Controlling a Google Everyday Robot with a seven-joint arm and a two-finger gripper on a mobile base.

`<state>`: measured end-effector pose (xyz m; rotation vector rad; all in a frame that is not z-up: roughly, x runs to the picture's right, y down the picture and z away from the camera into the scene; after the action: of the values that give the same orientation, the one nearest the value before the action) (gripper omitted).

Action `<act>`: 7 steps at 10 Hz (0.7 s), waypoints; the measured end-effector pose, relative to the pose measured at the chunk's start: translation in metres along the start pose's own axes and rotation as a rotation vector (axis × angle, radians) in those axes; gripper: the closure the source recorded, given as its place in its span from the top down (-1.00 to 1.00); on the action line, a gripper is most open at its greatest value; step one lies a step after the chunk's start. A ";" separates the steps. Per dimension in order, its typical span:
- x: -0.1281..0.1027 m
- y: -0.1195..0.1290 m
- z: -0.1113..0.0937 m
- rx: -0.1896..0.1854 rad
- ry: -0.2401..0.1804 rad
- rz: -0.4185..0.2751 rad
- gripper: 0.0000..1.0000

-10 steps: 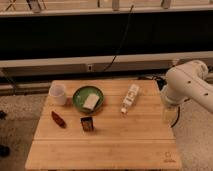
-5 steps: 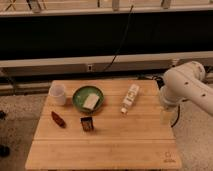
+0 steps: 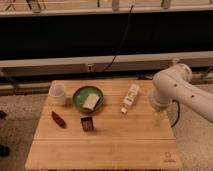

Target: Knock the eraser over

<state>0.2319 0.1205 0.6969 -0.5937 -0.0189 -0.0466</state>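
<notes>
The eraser (image 3: 87,123), a small dark block with an orange-brown face, stands upright on the wooden table (image 3: 115,145), just in front of the green bowl. My white arm (image 3: 172,90) reaches in from the right over the table's right edge. My gripper (image 3: 159,119) hangs below it near the right side of the table, well to the right of the eraser and apart from it.
A white cup (image 3: 57,93) stands at the back left. A green bowl (image 3: 80,95) holds a pale whitish block (image 3: 91,101). A white bottle (image 3: 131,97) lies between the bowl and my arm. A slim reddish-brown object (image 3: 58,119) lies left of the eraser.
My arm has moved a little to the left, further over the table's right side. The eraser and the other objects have not moved.
</notes>
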 end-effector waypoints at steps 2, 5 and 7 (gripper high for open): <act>-0.025 -0.001 0.009 -0.006 -0.007 -0.028 0.60; -0.037 -0.001 0.021 -0.009 -0.016 -0.062 0.60; -0.054 -0.003 0.028 -0.009 -0.029 -0.082 0.60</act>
<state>0.1782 0.1362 0.7200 -0.6024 -0.0709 -0.1182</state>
